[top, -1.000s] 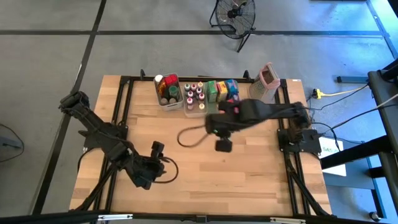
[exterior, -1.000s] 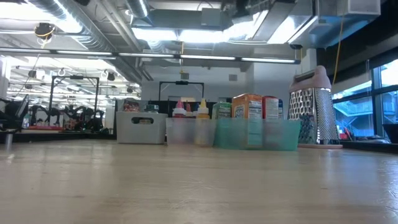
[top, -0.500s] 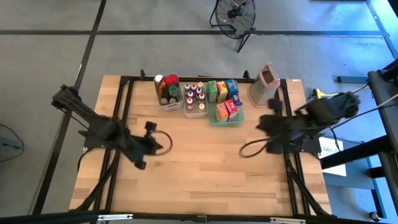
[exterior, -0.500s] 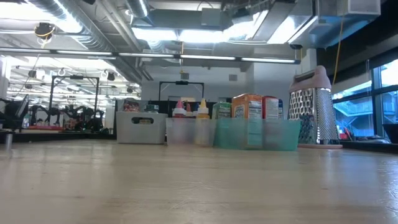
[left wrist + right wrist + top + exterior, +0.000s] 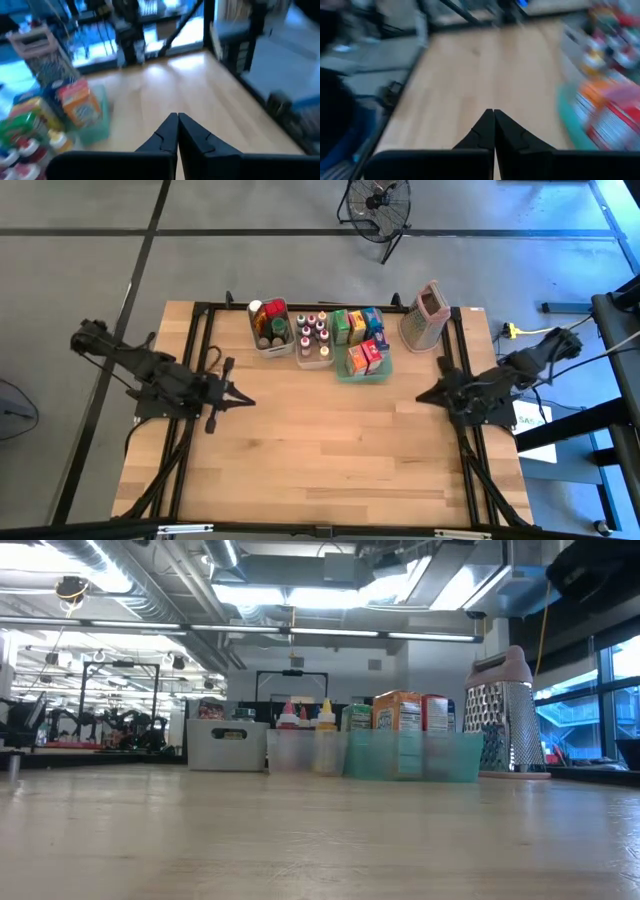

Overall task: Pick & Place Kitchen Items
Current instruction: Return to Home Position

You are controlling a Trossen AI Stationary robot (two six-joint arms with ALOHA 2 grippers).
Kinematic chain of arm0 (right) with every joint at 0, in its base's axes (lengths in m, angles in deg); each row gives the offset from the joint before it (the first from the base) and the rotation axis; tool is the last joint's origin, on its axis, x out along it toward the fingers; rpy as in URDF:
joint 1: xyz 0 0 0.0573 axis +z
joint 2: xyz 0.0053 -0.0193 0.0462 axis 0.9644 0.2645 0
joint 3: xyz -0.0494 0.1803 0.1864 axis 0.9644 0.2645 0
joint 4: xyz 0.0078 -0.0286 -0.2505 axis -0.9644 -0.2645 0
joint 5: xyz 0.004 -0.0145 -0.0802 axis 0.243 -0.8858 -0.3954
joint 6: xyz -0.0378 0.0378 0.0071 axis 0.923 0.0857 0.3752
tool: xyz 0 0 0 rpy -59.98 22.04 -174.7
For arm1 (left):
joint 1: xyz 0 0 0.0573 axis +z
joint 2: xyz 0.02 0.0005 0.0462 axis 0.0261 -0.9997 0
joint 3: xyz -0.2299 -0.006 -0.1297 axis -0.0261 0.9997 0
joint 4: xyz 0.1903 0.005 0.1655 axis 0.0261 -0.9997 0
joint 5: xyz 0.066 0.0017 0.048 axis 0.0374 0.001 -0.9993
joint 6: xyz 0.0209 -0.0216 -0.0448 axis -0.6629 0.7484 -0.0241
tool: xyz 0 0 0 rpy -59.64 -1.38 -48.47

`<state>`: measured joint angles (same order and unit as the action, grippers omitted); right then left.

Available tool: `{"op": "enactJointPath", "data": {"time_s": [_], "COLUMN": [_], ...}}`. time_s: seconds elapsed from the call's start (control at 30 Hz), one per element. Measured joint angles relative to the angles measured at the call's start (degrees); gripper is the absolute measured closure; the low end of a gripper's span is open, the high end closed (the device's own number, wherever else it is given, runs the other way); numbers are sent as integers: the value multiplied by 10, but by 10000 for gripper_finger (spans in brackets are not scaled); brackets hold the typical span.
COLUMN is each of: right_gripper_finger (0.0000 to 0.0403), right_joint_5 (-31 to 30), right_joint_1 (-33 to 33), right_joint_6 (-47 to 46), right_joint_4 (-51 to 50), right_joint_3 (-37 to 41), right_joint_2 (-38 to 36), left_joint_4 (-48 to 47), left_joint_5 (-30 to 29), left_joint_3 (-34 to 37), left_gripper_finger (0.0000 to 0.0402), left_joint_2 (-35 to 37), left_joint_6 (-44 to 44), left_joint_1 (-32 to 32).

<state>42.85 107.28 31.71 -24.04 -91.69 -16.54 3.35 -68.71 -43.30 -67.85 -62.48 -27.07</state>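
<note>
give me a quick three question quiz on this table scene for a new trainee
1. Short answer: the left arm and the right arm are drawn back to the table's sides. Are their jaws open or shut?
2. True or false: the box grater stands on the table beside the green bin, not inside it.
3. Pick one: the orange cereal box sits
A. in the green bin
B. in the left arm's jaws
C. on the bare table

Key:
1. Shut, and holding nothing.
2. True.
3. A.
</note>
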Motion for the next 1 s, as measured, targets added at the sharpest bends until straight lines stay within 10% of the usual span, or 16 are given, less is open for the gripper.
{"op": "enactJointPath", "data": {"time_s": [0.2,1.0], "right_gripper_finger": [402,402], "right_joint_5": [38,27], "right_joint_1": [0,-11], "right_joint_6": [119,218], "right_joint_4": [199,456], "right_joint_3": [138,350], "right_joint_2": [-89,-128], "left_joint_4": [132,365], "left_joint_5": [11,5], "left_joint_3": [99,317], "left_gripper_finger": [396,396], "left_joint_2": [55,138], "left_joint_6": [-2,-38], "left_joint_1": [23,36]}}
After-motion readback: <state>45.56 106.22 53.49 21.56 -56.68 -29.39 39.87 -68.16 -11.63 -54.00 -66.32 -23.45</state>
